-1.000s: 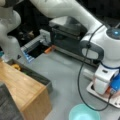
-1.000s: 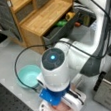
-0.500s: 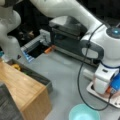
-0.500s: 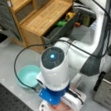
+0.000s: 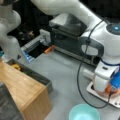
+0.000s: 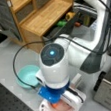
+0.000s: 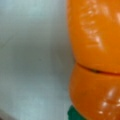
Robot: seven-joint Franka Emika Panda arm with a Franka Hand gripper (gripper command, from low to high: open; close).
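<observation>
A glossy orange object (image 7: pixel 96 57) with a green tip (image 7: pixel 75 113) at its lower end fills the right half of the wrist view. It lies on a pale grey surface (image 7: pixel 30 62), very close to the camera. No fingers show in that view. In a front view the arm's end, with the gripper (image 5: pixel 17 56), comes down at the right, away from a dark tray (image 5: pixel 37 76). A yellow item (image 5: pixel 16 67) lies in that tray. In a front view the tray (image 6: pixel 56 30) holds yellow (image 6: pixel 70 15) and green (image 6: pixel 59 24) items.
A wooden shelf unit (image 5: pixel 22 87) (image 6: pixel 43 18) stands next to the tray. A teal bowl (image 5: pixel 83 113) (image 6: pixel 28 76) sits near the arm's gripper, and a black cable loops around it. A silver and black oven (image 5: pixel 70 37) stands at the back.
</observation>
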